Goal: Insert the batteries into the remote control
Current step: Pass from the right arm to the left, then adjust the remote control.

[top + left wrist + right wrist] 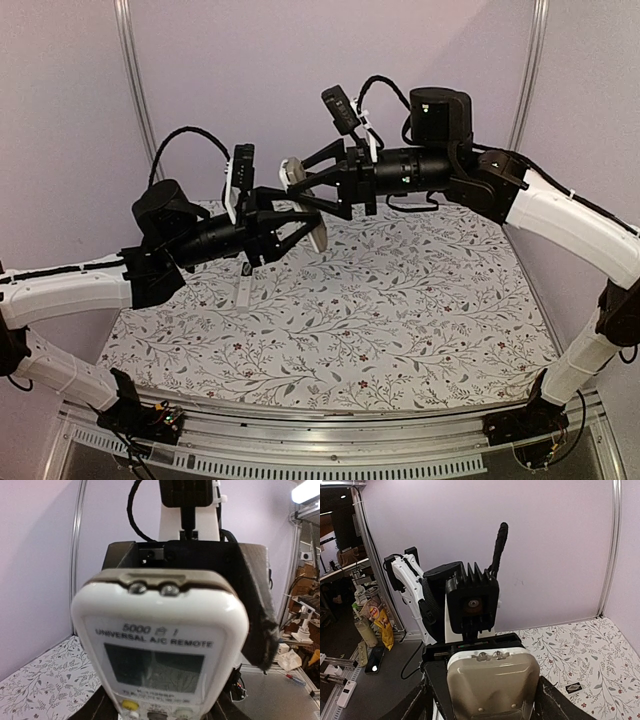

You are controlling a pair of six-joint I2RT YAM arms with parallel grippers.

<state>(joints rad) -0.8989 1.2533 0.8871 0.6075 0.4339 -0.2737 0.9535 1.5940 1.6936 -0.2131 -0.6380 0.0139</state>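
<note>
Remote control [160, 635]: held upright above table [400, 300]. Left jaws closed on it from front, right jaws opening at back; prob. regrip to expose batt. compartment.

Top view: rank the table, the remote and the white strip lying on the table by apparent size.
1. table, by far the largest.
2. remote, raised off the table, so nearer the camera; partly hidden.
3. white strip, clearly the smallest.
</note>
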